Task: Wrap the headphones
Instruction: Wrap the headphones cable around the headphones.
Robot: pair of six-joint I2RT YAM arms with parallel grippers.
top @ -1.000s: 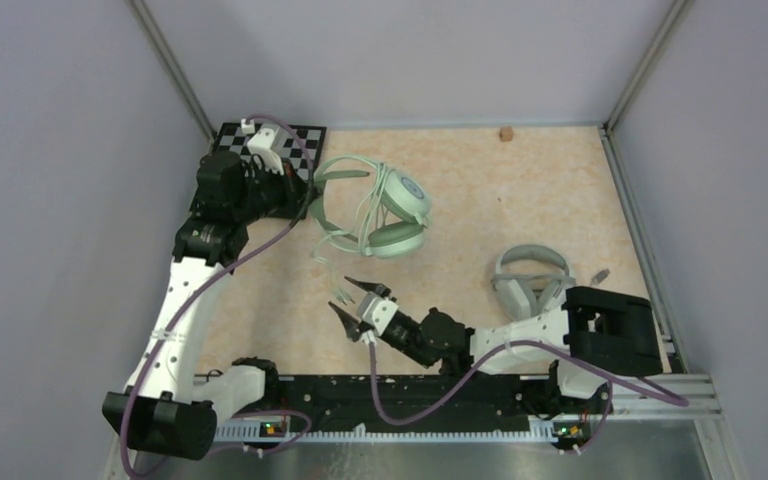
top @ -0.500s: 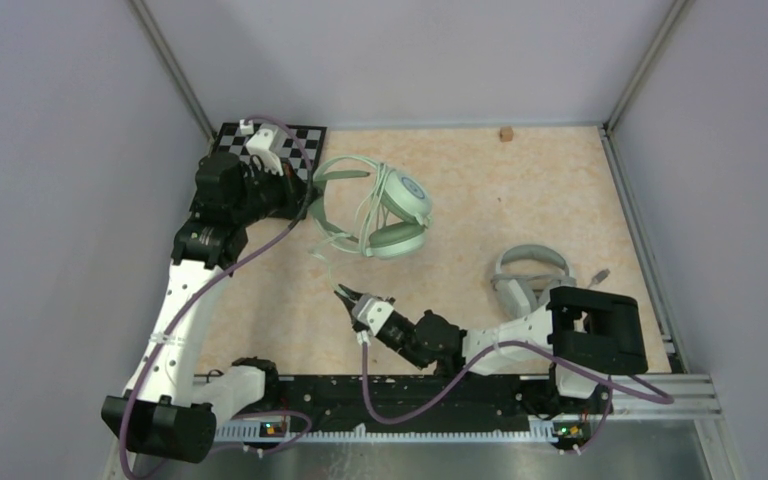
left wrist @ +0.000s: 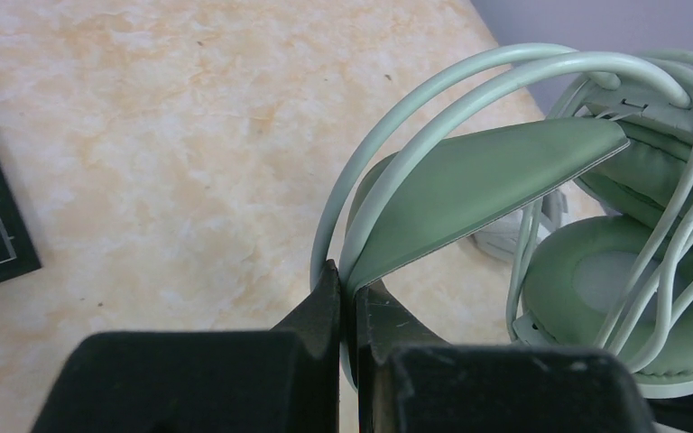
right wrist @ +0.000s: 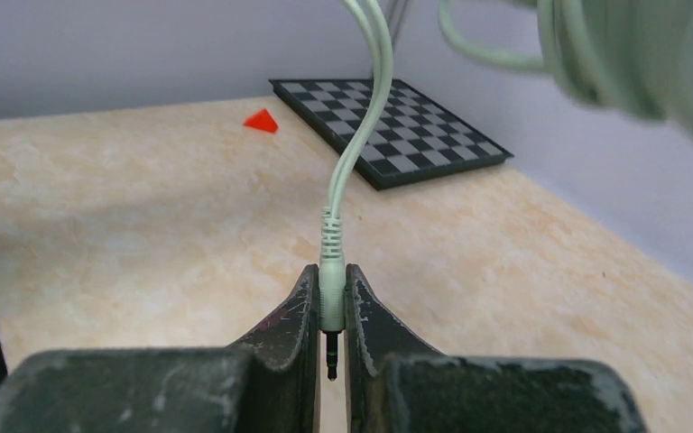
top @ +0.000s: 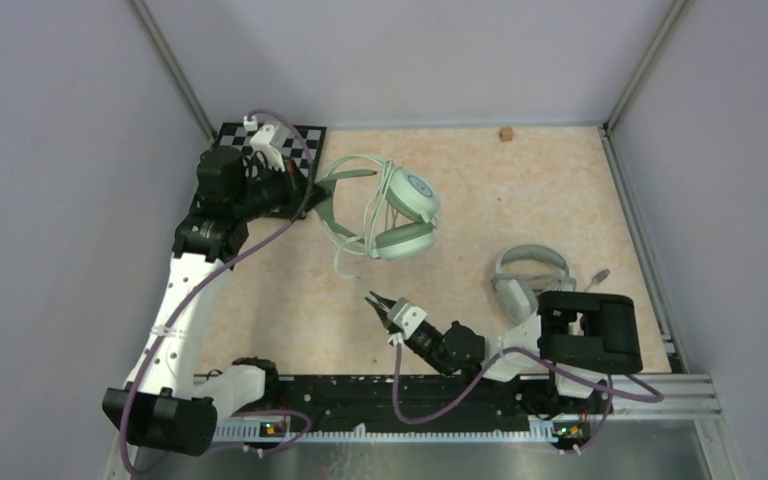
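Far left corner: checkerboard flat on the table.

Left gripper sits at the board's near-right edge. Its jaws are pinched tight on the headband of the mint-green headset, with the wire hoops and the padded inner band caught between the fingers.

The headset extends right from that grip, its two round cups close together in mid-table. Pale-green cable runs in several strands across the cups, then trails down toward the near side. The cups hang clear of the table.

Right gripper, centre and near the arm bases, is closed on the jack plug at the cable's end. The plug stands upright between the jaws, metal tip poking out below and cable rising out of it.

Right side: white headset lies on the table just beyond the right arm, apart from both grippers.

Far edge: small brown block.
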